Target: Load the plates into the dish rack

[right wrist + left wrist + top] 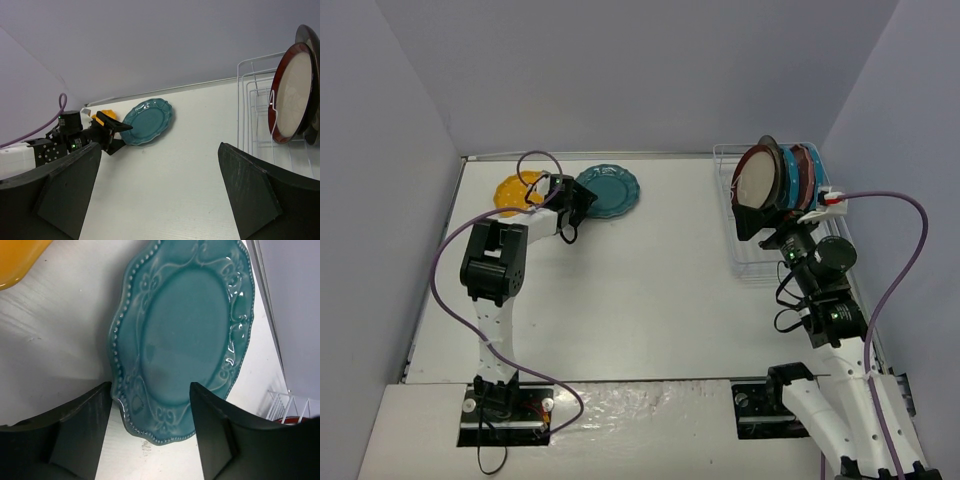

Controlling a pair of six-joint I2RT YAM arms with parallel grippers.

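Observation:
A teal scalloped plate (pixel 610 190) lies flat on the table at the back left, and it fills the left wrist view (pixel 185 335). My left gripper (pixel 576 200) is open and empty at table level, its fingers (pixel 82 432) on either side of the plate's near edge. A yellow plate (pixel 513 192) lies just left of it. The white wire dish rack (pixel 750 262) stands at the back right with several plates upright in it. The front one is cream-centred with a dark rim (pixel 758 180). My right gripper (pixel 757 226) is open and empty beside the rack.
Purple-grey walls close the table at the back and on both sides. The left arm's purple cable (pixel 450 250) loops over the left of the table. In the right wrist view the rack (pixel 250 100) is at right and the teal plate (pixel 147 122) is far off.

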